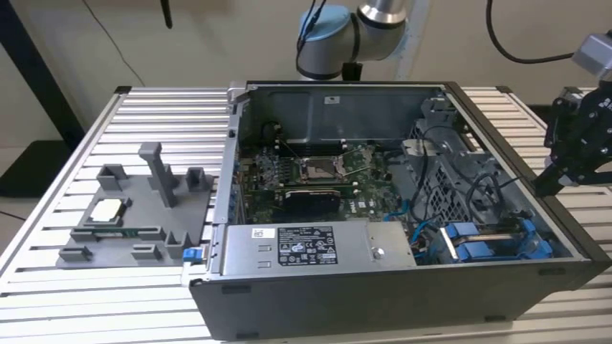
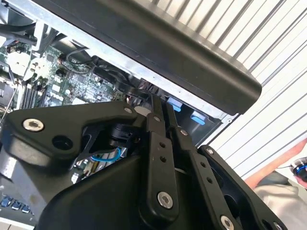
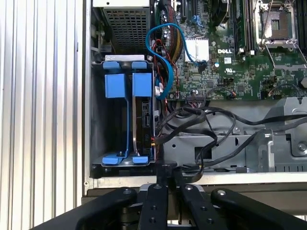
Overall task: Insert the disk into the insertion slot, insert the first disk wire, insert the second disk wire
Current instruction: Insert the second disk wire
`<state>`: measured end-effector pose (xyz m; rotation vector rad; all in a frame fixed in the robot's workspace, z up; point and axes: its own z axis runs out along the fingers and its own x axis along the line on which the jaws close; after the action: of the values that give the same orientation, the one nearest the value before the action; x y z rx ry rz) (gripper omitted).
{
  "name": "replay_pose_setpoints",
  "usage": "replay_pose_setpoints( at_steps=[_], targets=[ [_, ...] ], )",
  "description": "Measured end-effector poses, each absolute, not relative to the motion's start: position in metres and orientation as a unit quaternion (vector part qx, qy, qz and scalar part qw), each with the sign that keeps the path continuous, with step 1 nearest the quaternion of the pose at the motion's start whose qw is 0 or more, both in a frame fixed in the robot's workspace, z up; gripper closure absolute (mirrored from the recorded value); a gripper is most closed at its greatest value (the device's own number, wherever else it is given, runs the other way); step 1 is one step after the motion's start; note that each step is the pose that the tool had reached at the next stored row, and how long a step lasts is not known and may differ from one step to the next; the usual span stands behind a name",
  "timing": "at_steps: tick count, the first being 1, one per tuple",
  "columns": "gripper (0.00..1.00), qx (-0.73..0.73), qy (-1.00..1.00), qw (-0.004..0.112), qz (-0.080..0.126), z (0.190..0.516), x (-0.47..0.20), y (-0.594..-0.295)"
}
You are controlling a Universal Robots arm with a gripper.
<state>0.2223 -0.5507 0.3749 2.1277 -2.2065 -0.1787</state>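
- The open computer case (image 1: 402,301) lies on a slatted metal table (image 1: 96,301), its side panel off, with the motherboard (image 1: 316,175) and the grey power-supply box (image 1: 316,247) exposed.
- The disk (image 3: 144,120) already sits edge-up in the drive cage (image 3: 96,124) in the first wrist view, its blue carrier (image 3: 128,85) showing as tabs at both ends; in the exterior view the same blue shows in the case's near corner towards the exterior view's right.
- The gripper (image 3: 166,172) hovers at the case wall beside that cage. Its fingers (image 2: 156,117) are nearly together with a slight gap between them — closed on something thin, likely a wire, as far as I can judge.
- A light-blue cable (image 3: 160,52) loops from the cage towards the motherboard, and black wires (image 3: 201,120) lie draped just beside the disk's edge (whether any of them is plugged into the disk, I cannot tell).
- Judging by this, the insertion looks done and the wire work is in hand. To do it well, I would take a connector squarely by its body rather than its cord, line it up with the disk's port before pushing, and keep the slack wires clear of the fingertips — a tilted plug would likely jam.
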Motion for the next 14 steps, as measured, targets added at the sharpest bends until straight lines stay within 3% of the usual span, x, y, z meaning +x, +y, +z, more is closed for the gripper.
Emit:
replay_pose_setpoints(
  at_steps=[14],
  targets=[
    [0.84, 0.693, -0.718, 0.035, -0.058, 0.3832, 0.2181, -0.5507]
  ],
)
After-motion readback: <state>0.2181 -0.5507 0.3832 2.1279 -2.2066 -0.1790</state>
